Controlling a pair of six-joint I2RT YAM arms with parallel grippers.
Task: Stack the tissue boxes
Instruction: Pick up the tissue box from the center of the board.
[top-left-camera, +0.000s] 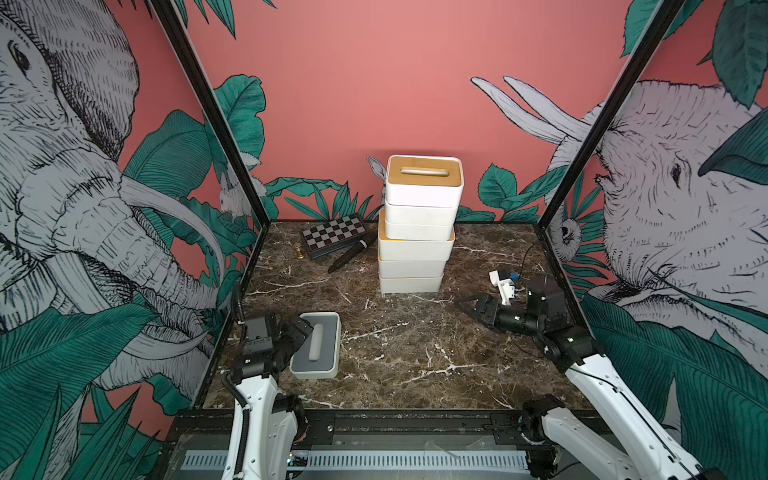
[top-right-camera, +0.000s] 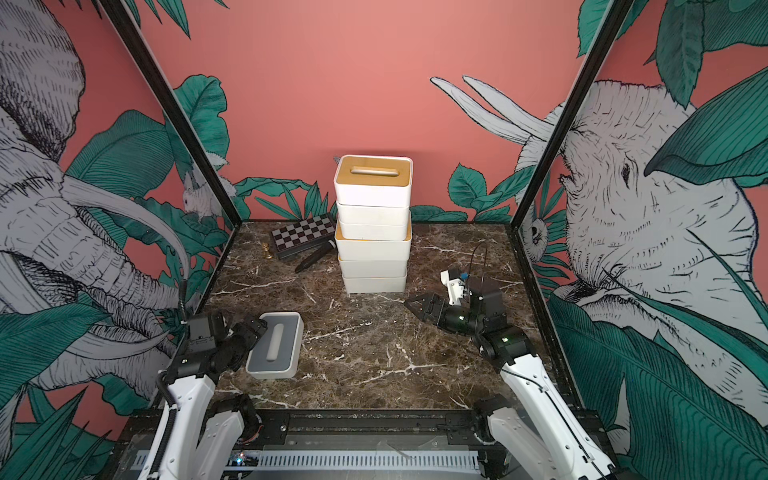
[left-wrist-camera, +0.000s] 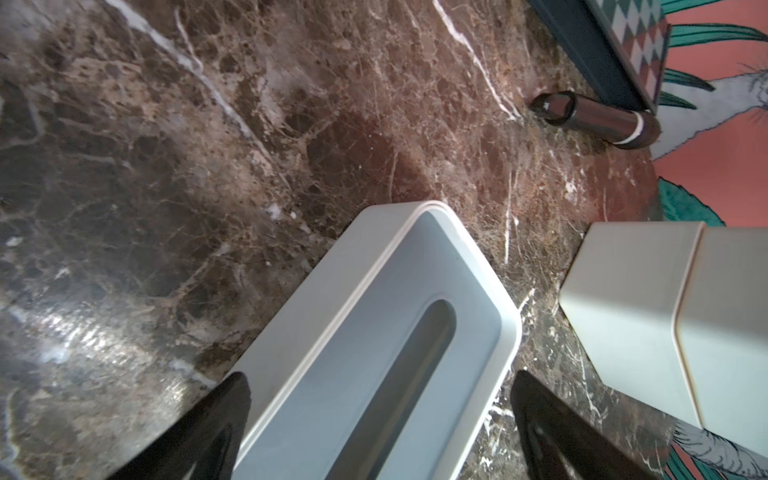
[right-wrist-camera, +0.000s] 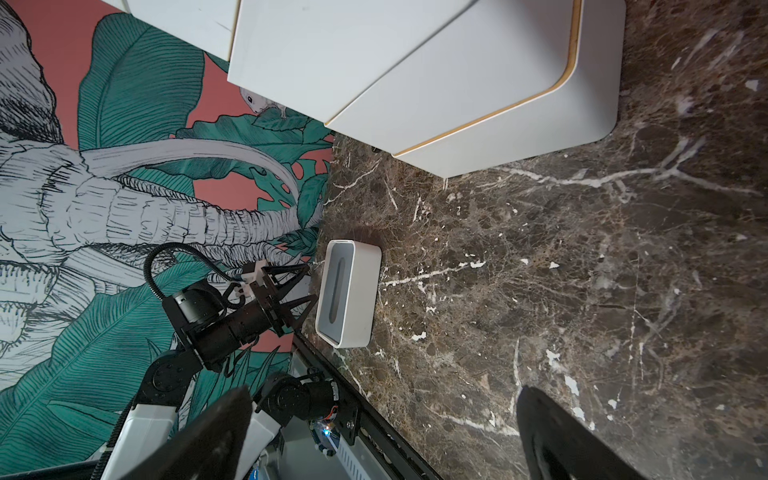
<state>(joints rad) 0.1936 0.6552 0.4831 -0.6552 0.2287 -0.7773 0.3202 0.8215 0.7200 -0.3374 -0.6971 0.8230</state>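
Nearest me, at the front left of the bench (top-left-camera: 415, 353), the left gripper (left-wrist-camera: 382, 377) hangs over the one loose grey-lidded tissue box (top-left-camera: 316, 345). Its fingers (left-wrist-camera: 224, 415) are spread wide, one along each long side of the box, and they are not squeezing it. The box lies flat with its slot facing up.

Further in, on my right, the right gripper (top-left-camera: 467, 303) is held high over bare marble, pointing across toward the middle. Its fingers are released too, and nothing is between them.

Beyond both arms, at the back centre, the other tissue boxes stand as a stack (top-left-camera: 417, 232). I count six tiers, the lower three wider than the upper three, and a bamboo lid shows on top.

Just left of the stack lies a black marker pen (top-left-camera: 351, 252), one end close to the boxes. Behind it is the checkered chessboard case (top-left-camera: 334, 235), with a small brass chess piece (top-left-camera: 299, 250) upright beside its left end.
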